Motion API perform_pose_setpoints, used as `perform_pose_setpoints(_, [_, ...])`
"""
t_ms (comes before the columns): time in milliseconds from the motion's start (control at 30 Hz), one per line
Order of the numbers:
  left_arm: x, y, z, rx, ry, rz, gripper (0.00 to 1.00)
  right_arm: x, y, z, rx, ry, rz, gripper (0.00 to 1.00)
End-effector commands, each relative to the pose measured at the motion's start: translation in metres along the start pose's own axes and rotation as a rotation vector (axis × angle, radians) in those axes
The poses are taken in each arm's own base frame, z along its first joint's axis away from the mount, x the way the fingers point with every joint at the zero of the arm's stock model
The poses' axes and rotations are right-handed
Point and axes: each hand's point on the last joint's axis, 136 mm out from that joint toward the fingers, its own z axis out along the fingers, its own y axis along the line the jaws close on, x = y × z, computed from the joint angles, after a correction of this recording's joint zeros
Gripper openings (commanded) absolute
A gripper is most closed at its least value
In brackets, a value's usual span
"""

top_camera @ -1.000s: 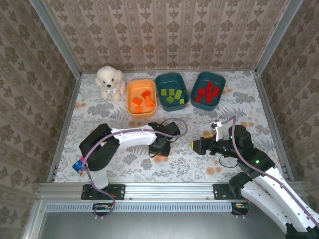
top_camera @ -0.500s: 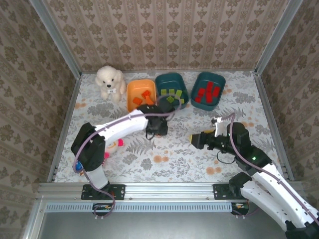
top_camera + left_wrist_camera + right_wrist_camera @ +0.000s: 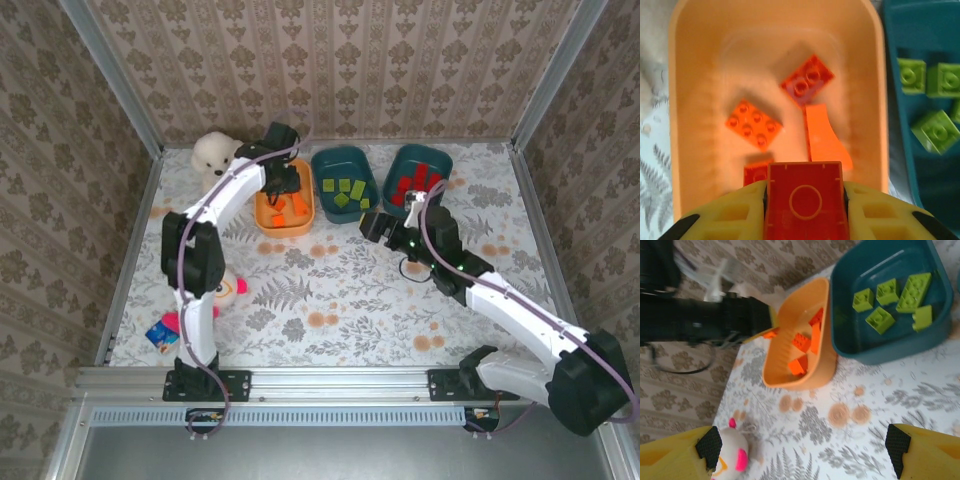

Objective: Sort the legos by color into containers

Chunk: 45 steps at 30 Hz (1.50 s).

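My left gripper [image 3: 283, 180] hangs over the orange tub [image 3: 284, 224] at the back, shut on an orange brick [image 3: 805, 205] held between its yellow fingers [image 3: 730, 215]. Below it in the tub [image 3: 875, 100] lie several orange bricks [image 3: 754, 123]. The middle teal tub [image 3: 330, 165] holds light green bricks [image 3: 346, 192], and the right teal tub [image 3: 440, 157] holds red bricks [image 3: 415, 185]. My right gripper [image 3: 372, 225] stands open over the table just in front of the green tub, with nothing between its fingertips [image 3: 802, 450]; its wrist view looks onto the orange tub [image 3: 790, 375] and green bricks [image 3: 880, 320].
A white plush dog [image 3: 220, 160] sits left of the orange tub. A pink-and-yellow plush toy [image 3: 225, 290] lies at the left by my left arm, also in the right wrist view as a plush toy [image 3: 732, 450]. A small blue packet [image 3: 160, 335] lies near the front left edge.
My left gripper has lifted the orange brick from the middle of the table and carried it back over the orange tub. My right gripper has swung back and left towards the tubs.
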Motion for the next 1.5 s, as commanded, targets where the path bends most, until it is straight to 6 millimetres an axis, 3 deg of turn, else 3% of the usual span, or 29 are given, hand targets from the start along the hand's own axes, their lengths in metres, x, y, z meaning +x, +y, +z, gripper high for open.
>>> perform_pose_setpoints(0, [-0.021,0.014,0.020,-0.024,0.006,0.012,0.26,-0.029,0.023,0.006,-0.052,-0.093,0.026,0.88])
perform_pose_setpoints(133, [-0.043,0.024,0.046,-0.013,-0.001,-0.042,0.26,-0.039,0.033,0.018,-0.090,-0.112,0.024,0.88])
perform_pose_setpoints(267, [-0.052,0.031,0.067,0.000,0.009,-0.085,0.26,-0.043,0.037,0.034,-0.091,-0.099,0.014,0.88])
perform_pose_setpoints(533, [-0.044,0.031,0.092,0.034,0.047,-0.128,0.28,-0.054,0.049,0.051,-0.116,-0.091,0.016,0.88])
perform_pose_setpoints(600, [-0.043,0.029,0.097,0.049,0.055,-0.139,0.29,-0.047,0.043,0.060,-0.100,-0.067,0.019,0.89])
perform_pose_setpoints(800, [-0.039,0.023,0.102,0.108,0.084,-0.170,0.43,-0.042,0.044,0.060,-0.104,-0.039,0.013,0.88])
perform_pose_setpoints(933, [-0.053,0.017,0.080,0.135,0.041,-0.184,0.55,-0.038,0.041,0.056,-0.082,-0.011,-0.035,0.88])
perform_pose_setpoints(967, [-0.058,0.016,0.072,0.140,0.024,-0.189,0.56,-0.044,0.048,0.045,-0.095,-0.030,-0.054,0.88])
perform_pose_setpoints(1100, [-0.073,0.013,0.032,0.158,-0.043,-0.198,0.58,-0.044,0.048,0.031,-0.079,-0.028,-0.111,0.88])
perform_pose_setpoints(1200, [-0.072,0.014,-0.001,0.151,-0.086,-0.192,0.59,-0.044,0.050,0.016,-0.072,-0.032,-0.168,0.88])
perform_pose_setpoints(1333, [-0.047,0.020,-0.042,0.180,-0.111,-0.201,0.60,-0.043,0.050,-0.008,-0.047,-0.024,-0.283,0.89])
perform_pose_setpoints(1467, [0.002,0.025,-0.079,0.222,-0.095,-0.137,0.69,-0.030,0.039,-0.032,0.010,0.036,-0.378,0.92])
